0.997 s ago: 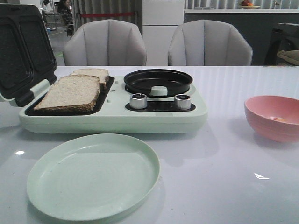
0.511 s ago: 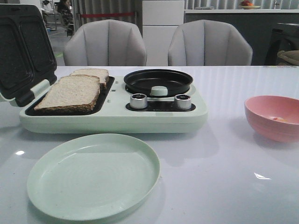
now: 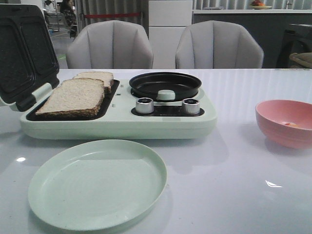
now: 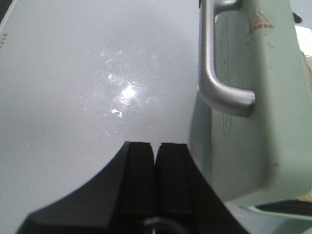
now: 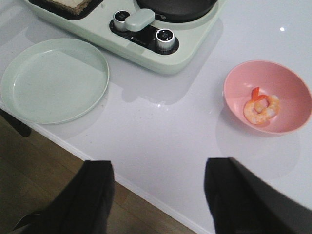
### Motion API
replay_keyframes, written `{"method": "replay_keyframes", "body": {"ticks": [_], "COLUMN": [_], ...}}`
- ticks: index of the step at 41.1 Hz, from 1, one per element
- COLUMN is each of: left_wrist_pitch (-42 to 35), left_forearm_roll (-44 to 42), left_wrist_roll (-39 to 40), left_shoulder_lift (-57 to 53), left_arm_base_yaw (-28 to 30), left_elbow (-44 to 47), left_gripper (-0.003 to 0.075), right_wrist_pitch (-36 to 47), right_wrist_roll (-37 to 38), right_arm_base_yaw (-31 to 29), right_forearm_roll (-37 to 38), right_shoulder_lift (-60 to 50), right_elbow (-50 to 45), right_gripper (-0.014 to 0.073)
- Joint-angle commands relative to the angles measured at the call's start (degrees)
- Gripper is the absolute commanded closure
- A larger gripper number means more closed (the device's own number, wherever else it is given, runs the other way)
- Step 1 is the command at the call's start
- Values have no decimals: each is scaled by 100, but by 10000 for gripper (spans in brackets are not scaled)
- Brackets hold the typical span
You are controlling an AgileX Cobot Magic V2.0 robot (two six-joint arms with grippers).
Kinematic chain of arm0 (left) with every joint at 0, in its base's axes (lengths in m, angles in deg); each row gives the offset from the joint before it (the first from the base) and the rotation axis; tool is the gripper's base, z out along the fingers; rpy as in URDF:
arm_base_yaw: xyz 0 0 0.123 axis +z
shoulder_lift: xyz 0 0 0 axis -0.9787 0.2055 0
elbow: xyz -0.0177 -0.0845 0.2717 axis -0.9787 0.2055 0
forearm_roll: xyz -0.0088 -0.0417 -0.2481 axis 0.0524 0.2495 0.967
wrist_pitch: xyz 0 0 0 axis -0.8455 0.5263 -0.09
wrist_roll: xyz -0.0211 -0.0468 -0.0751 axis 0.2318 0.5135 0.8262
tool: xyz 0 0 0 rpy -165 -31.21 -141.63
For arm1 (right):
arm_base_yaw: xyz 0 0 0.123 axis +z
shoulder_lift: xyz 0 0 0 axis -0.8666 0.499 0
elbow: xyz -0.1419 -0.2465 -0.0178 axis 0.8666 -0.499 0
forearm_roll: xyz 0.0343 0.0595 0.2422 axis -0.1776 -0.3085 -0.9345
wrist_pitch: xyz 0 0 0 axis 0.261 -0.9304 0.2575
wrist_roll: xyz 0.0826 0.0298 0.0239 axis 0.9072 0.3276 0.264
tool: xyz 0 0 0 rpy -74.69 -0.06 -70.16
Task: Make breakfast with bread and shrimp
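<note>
Two bread slices lie on the dark grill plate of the pale green breakfast maker (image 3: 117,127), the near slice (image 3: 73,97) in front of the far slice (image 3: 96,77). The shrimp (image 5: 262,108) lies curled in the pink bowl (image 5: 287,83), which stands at the right of the table in the front view (image 3: 280,126). My left gripper (image 4: 156,152) is shut and empty, beside the maker's lid handle (image 4: 214,63). My right gripper (image 5: 158,187) is open and empty, high above the table's front edge. Neither gripper shows in the front view.
An empty pale green plate (image 3: 97,183) sits in front of the maker, also in the right wrist view (image 5: 53,80). The maker's lid (image 3: 22,51) stands open at the left. A black round pan (image 3: 165,84) and two silver knobs (image 3: 144,106) are on its right half.
</note>
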Motion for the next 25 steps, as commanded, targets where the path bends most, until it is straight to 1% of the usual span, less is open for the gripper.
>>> {"method": "replay_keyframes", "body": {"ticks": [1, 4, 12, 21, 25], "left_wrist_pitch": [-497, -616, -548, -539, -392], "left_forearm_roll": [294, 332, 360, 380, 428], "left_wrist_roll": [-21, -21, -108, -121, -121], "left_shoulder_lift": [141, 399, 1075, 1703, 1905], "left_arm_base_yaw": [7, 7, -76, -402, -525], "left_elbow": [-394, -531, -1049, -1573, -1772], "left_gripper": [621, 621, 621, 621, 621], "right_wrist_pitch": [414, 414, 414, 414, 414], "right_wrist_roll": [4, 4, 4, 4, 4], "right_arm_base_yaw": [-13, -13, -13, -13, -13], "right_forearm_roll": [60, 60, 60, 60, 60], "right_shoulder_lift": [-1, -1, -1, -1, -1], "right_elbow": [149, 149, 149, 149, 149], "right_gripper": [81, 81, 81, 81, 81]}}
